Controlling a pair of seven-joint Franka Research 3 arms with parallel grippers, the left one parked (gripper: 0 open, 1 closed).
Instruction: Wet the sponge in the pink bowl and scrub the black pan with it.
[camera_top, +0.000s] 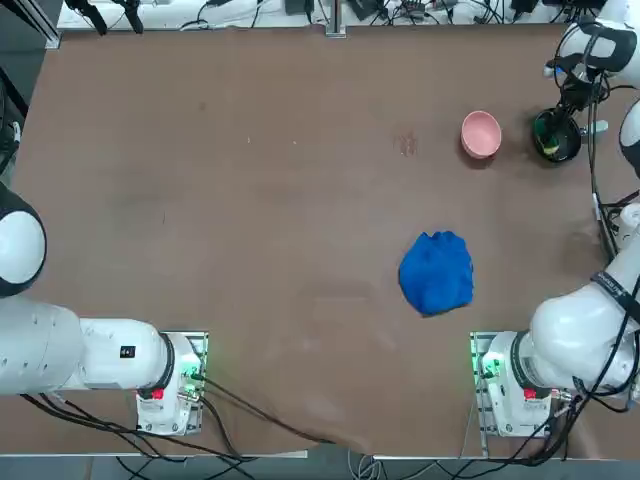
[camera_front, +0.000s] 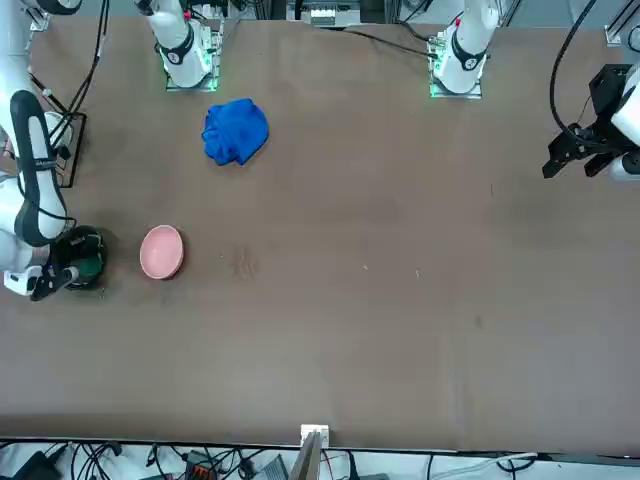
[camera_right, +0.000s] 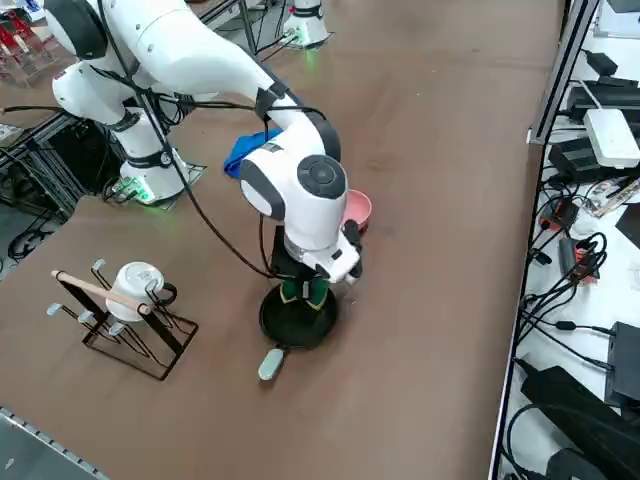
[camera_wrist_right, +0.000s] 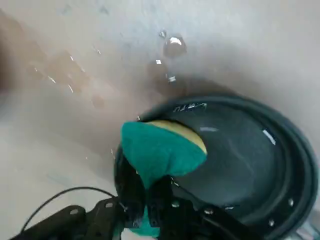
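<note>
1. My right claw (camera_wrist_right: 145, 212) is clamped on the sponge (camera_wrist_right: 161, 150), pinching it across its middle; the green and yellow body sticks out past the fingertips, over the black pan (camera_wrist_right: 240, 160).
2. On the overhead, the pan (camera_top: 556, 136) sits at about 2 o'clock on the desk (camera_top: 250, 230), with the pink bowl (camera_top: 481, 134) just beside it at its 9 o'clock, apart from it.
3. The sponge looks soft and squashy. I judge it light and likely to bend under pressure, so a grip close to the scrubbing face would be stiffer.
4. The pan is smooth and glossy, with a short pale handle (camera_right: 271, 363); it may slide when rubbed.
5. Water droplets (camera_wrist_right: 172, 47) bead on the desk just beyond the pan rim.
</note>
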